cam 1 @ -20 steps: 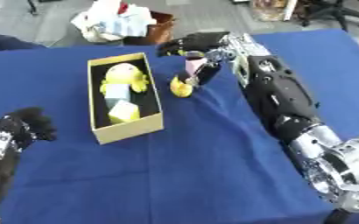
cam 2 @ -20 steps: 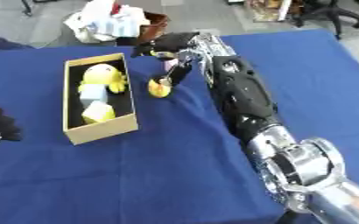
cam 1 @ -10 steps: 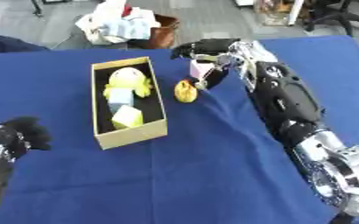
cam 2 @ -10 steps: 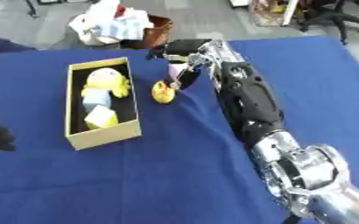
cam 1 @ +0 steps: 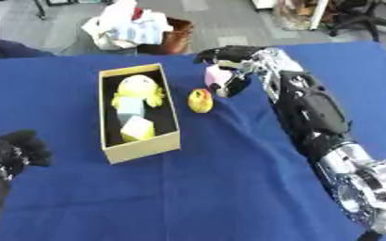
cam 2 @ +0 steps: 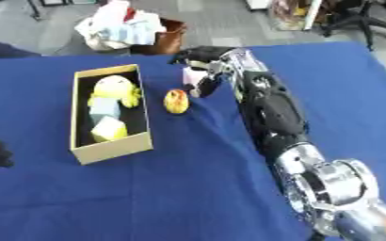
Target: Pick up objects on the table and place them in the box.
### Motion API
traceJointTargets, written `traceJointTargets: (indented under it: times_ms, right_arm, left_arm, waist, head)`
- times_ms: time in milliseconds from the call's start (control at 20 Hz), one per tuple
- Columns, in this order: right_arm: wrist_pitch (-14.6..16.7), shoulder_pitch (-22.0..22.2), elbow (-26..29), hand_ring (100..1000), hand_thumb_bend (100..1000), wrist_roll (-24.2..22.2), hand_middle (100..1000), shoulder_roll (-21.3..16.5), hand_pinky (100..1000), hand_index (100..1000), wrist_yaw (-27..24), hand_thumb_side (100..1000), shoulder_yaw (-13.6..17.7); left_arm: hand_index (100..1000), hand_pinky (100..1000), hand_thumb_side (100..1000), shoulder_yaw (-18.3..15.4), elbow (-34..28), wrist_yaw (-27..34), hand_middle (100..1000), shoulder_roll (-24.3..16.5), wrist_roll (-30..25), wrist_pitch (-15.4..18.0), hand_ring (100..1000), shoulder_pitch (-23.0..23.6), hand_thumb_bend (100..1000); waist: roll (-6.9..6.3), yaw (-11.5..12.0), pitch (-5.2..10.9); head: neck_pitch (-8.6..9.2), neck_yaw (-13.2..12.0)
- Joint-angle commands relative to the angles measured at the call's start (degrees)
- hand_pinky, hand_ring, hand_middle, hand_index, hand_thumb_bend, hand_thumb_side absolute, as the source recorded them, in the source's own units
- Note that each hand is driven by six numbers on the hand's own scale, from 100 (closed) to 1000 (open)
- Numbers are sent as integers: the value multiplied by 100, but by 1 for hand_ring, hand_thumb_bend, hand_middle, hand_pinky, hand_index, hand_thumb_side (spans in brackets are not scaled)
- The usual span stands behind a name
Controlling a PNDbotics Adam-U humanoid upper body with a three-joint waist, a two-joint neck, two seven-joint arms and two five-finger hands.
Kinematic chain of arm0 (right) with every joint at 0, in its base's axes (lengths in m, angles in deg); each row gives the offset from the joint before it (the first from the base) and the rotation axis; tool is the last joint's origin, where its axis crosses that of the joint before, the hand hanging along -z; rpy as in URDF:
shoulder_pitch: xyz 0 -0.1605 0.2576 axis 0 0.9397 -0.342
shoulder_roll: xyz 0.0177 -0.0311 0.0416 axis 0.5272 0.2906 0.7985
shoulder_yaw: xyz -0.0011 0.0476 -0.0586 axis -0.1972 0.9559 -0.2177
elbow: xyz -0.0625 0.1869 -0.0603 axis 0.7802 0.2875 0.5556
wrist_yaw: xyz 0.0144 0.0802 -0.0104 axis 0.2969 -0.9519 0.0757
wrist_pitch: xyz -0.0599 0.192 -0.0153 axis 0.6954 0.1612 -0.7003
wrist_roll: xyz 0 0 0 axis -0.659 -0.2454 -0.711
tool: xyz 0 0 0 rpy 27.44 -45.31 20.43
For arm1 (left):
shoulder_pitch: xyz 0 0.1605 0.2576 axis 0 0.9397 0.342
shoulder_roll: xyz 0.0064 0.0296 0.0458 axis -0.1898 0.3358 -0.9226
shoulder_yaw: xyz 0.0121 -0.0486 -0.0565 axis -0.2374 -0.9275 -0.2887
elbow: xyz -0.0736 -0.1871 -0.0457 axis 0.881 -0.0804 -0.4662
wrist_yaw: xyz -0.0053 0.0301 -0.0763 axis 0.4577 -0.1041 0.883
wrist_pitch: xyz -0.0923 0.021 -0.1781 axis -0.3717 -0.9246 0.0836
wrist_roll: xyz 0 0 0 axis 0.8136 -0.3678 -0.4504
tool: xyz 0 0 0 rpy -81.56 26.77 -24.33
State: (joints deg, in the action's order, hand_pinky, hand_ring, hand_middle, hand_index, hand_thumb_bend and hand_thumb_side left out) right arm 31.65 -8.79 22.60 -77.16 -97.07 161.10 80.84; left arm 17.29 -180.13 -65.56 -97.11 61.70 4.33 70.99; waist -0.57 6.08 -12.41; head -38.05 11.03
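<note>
Right hand [cam 1: 229, 70] is open by a pink block [cam 1: 216, 76], on the cloth, right of the box [cam 1: 139, 143]; a yellow-red toy apple sits between them; left hand [cam 1: 15, 149] rests curled, empty, lower left.

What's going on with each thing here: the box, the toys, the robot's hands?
Box: open, holding yellow toys.
Yellow toy: on the cloth beside the box.
Pink object: on the cloth by the open right robot hand.
Left robot hand: idle, lower left.
</note>
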Motion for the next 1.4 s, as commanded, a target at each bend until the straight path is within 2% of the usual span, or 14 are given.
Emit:
traceJointTargets:
  times_ms: [50, 500, 750, 1200, 1400]
  right_arm:
    - [-143, -96, -4, 973, 100, 97, 1000, -186, 904, 1000, 40, 154, 76]
    - [-491, -25, -279, 960, 100, 344, 1000, -262, 894, 1000, 30, 154, 129]
    - [-611, 9, -380, 940, 100, 549, 972, -262, 874, 1000, 49, 157, 113]
    - [-604, 87, -274, 813, 100, 1474, 805, -156, 777, 1000, 462, 169, 72]
    - [-565, 125, -295, 814, 100, 1797, 828, -108, 782, 1000, 717, 174, 61]
  left_arm:
    - [792, 637, 811, 7, -108, 8, 627, -137, -23, 11, 656, -64, 100]
    - [792, 638, 814, 19, -106, 14, 627, -126, -51, 10, 656, -72, 100]
    - [793, 638, 815, 23, -108, 18, 627, -123, -58, 9, 657, -80, 100]
    - [793, 639, 816, 28, -114, 25, 627, -115, -68, 12, 657, -92, 100]
    - [793, 639, 815, 29, -116, 26, 627, -110, -72, 13, 657, -97, 100]
  waist:
    - [69, 22, 0]
    - [85, 65, -21]
    - [88, 76, -30]
    - [76, 94, -45]
    - [69, 102, -52]
  head:
    - [110, 42]
    - [167, 106]
    - [178, 126]
    - [172, 172]
    - [166, 188]
